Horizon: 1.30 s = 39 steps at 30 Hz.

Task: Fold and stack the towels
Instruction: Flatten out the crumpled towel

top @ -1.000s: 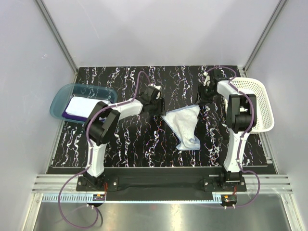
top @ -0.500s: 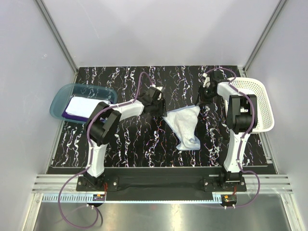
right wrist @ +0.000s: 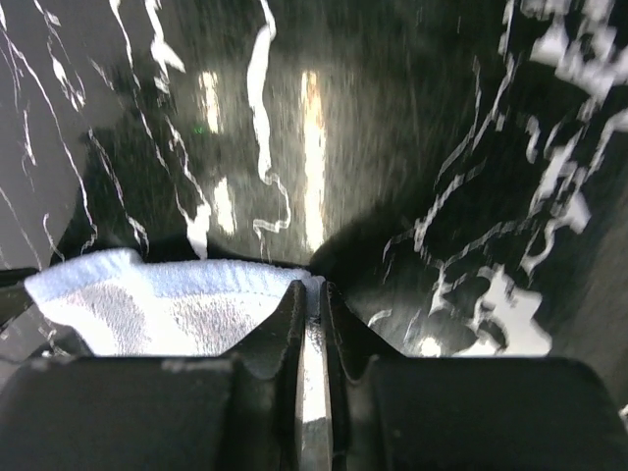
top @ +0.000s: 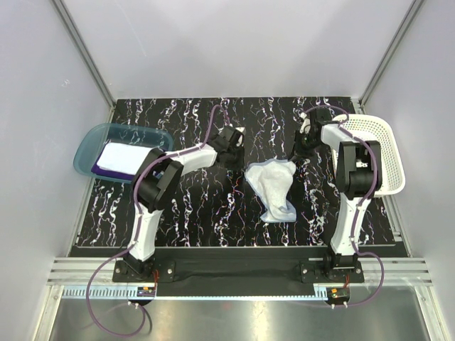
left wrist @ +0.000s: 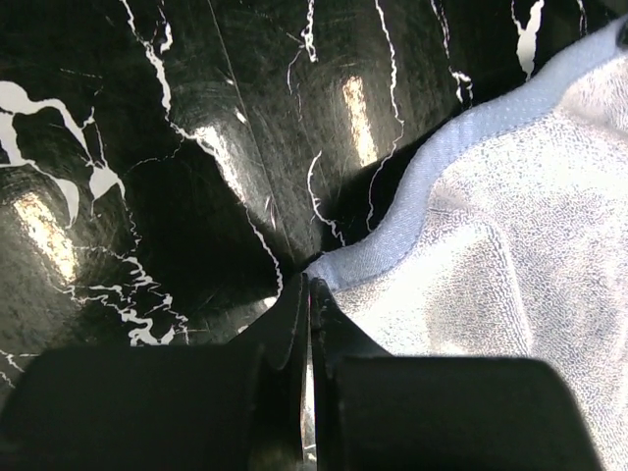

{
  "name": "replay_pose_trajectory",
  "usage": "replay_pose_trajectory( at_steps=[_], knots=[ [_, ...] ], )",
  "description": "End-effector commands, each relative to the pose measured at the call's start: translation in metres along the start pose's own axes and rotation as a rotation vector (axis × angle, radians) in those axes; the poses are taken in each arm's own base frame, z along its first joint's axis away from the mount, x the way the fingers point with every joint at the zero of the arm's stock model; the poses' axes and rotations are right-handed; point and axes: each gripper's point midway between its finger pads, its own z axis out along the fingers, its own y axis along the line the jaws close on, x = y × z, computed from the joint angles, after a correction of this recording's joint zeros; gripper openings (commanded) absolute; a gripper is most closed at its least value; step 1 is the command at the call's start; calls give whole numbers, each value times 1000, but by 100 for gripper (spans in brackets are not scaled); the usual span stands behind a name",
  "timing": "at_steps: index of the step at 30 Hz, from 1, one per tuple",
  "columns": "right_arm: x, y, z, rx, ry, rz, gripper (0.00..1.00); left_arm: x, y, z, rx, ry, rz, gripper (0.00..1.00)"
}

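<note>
The light blue towel (top: 274, 186) lies crumpled mid-table, its far edge slack between my two grippers. My left gripper (top: 240, 162) is shut on its left corner; in the left wrist view the jaws (left wrist: 309, 285) pinch the hem of the towel (left wrist: 491, 245). My right gripper (top: 296, 156) is shut on its right corner; in the right wrist view the towel (right wrist: 147, 304) runs in between the closed jaws (right wrist: 312, 289). The white towel (top: 122, 155) lies folded on the purple towel (top: 97, 168) in the teal tray at the left.
The translucent teal tray (top: 89, 138) sits at the table's left edge. A white mesh basket (top: 387, 153) stands at the right edge, beside the right arm. The table (top: 199, 206) is black marble-patterned, with grey walls on three sides.
The left gripper has shifted slightly to the right and the right one slightly toward the front, closer together. The towel's far edge, taut before, now sags and bunches between them.
</note>
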Motion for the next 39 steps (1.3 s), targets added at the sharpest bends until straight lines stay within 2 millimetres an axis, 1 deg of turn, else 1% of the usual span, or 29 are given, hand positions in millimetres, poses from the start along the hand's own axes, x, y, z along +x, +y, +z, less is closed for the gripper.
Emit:
replay_pose_trajectory(
  at_steps=[1,2,3,4,5,6,7,8,9,10,11,13,14,15,17,18,21,22,24,25,27,28,29,31,32,36,37,38,39],
  knots=[
    [1,23,-26,-45,-18,66,0,22,22,-7,-90,85,52,0],
    [3,27,-27,-54,-17,87,0,19,30,-13,-128,71,56,0],
    [0,32,-32,-65,-43,100,0,7,32,-26,-131,36,55,0],
    [12,33,-29,-60,-25,125,0,9,39,-32,-147,33,54,0],
    [18,39,-27,-47,-25,157,0,6,44,-38,-158,21,52,0],
    [16,46,-32,-54,-57,154,0,2,54,-45,-181,4,41,0],
    [31,47,-27,-51,-36,167,0,-6,54,-58,-181,-26,46,0],
    [34,51,-27,-53,-42,184,0,0,62,-63,-199,-21,43,0],
    [33,59,-30,-66,-67,170,0,-2,63,-68,-199,-31,45,0],
    [40,58,-28,-61,-60,187,0,-4,60,-77,-191,-49,55,0],
    [40,58,-29,-56,-71,189,0,3,59,-78,-176,-37,56,0],
    [39,60,-28,-67,-75,186,0,9,54,-81,-145,-31,40,0],
    [37,61,-27,-72,-75,183,0,11,53,-80,-131,-29,31,0],
    [38,61,-25,-73,-69,183,0,19,54,-77,-129,-10,20,0],
    [35,65,-24,-83,-72,165,0,24,57,-75,-131,-4,-1,2],
    [35,66,-23,-83,-66,162,0,27,60,-74,-142,1,-7,15],
    [37,70,-22,-92,-59,153,0,34,66,-72,-160,9,-4,29],
    [39,70,-22,-91,-55,153,0,35,68,-71,-158,11,4,40],
    [43,70,-20,-90,-49,154,0,37,68,-66,-150,25,11,47],
    [44,69,-20,-92,-45,156,0,33,67,-65,-146,22,18,51],
    [47,69,-18,-94,-41,156,0,35,69,-58,-144,40,17,52],
    [48,70,-18,-95,-40,153,0,33,69,-56,-148,40,16,52],
    [48,69,-17,-93,-38,155,0,28,69,-55,-155,31,14,52],
    [48,69,-17,-94,-36,153,0,31,73,-47,-173,52,2,52],
    [48,71,-18,-98,-38,147,0,28,73,-46,-182,54,-3,52],
    [47,70,-19,-92,-39,143,0,31,74,-37,-194,73,-19,50],
    [47,70,-19,-92,-40,146,0,33,75,-35,-200,82,-21,49],
    [47,70,-19,-92,-40,144,0,39,79,-34,-226,104,-18,49],
    [47,70,-19,-93,-42,144,0,39,79,-34,-236,109,-16,47]
  ],
)
